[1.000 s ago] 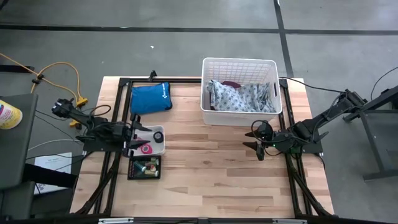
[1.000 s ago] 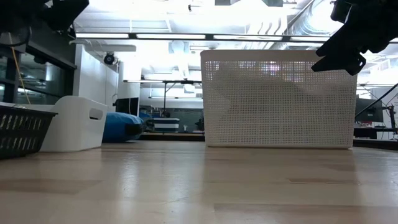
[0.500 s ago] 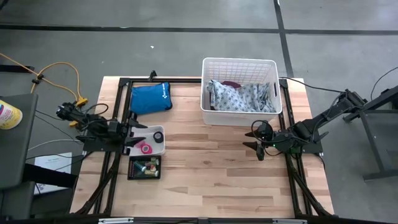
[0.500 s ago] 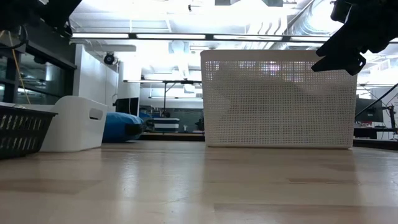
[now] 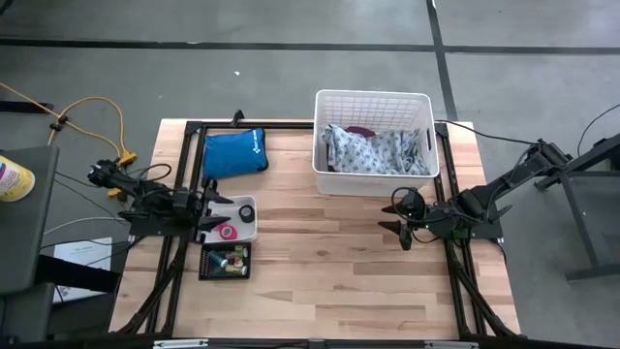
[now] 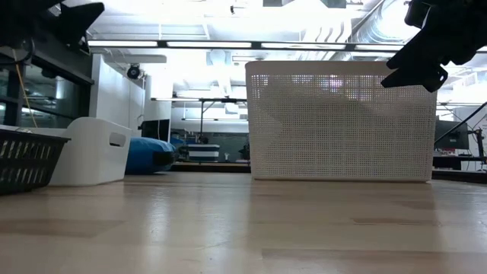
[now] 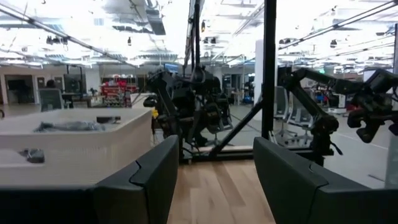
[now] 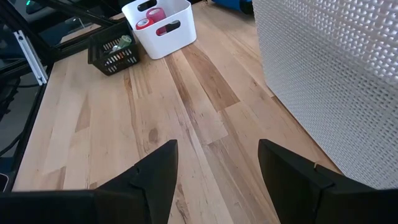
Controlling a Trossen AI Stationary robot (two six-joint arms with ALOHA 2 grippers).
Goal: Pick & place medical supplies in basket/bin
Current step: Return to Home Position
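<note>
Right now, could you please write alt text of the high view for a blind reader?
From above: a wooden table holds a blue pouch, a small white tray, a black crate and a large white basket containing a grey-patterned garment. The left gripper and right gripper hover open, holding nothing.

Ahead of my right gripper [image 8: 217, 148] the table [image 8: 155, 130] lies open; the white basket [image 8: 336, 81] stands close beside it, walling that side.
</note>
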